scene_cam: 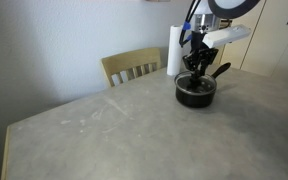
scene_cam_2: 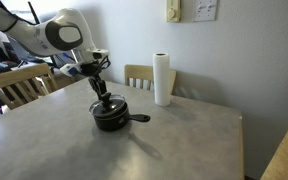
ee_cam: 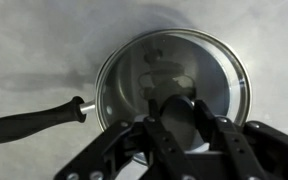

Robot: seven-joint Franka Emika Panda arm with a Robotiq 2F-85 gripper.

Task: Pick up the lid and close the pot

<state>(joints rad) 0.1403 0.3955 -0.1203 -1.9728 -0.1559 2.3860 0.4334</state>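
Our tool [ee_cam: 184,122] straddles the lid [ee_cam: 199,62] at its knob; we cannot tell its grip; rising clamped would lift it off the pot [ee_cam: 39,118].

The pot [scene_cam: 195,96], a small, shallow black saucepan, stands upright on the grey table [scene_cam: 104,135] towards its far end in both exterior views [scene_cam_2: 110,121]. Its long, straight black handle lies level and sticks out sideways, pointing left in the wrist view. The lid [ee_cam: 199,62], round clear glass with a shiny metal rim, sits off-centre on the pot, its rim overhanging one side, about as wide as it. Its black centre knob sits between the fingers of the pincer [ee_cam: 189,125]; black on black, contact cannot be made out.
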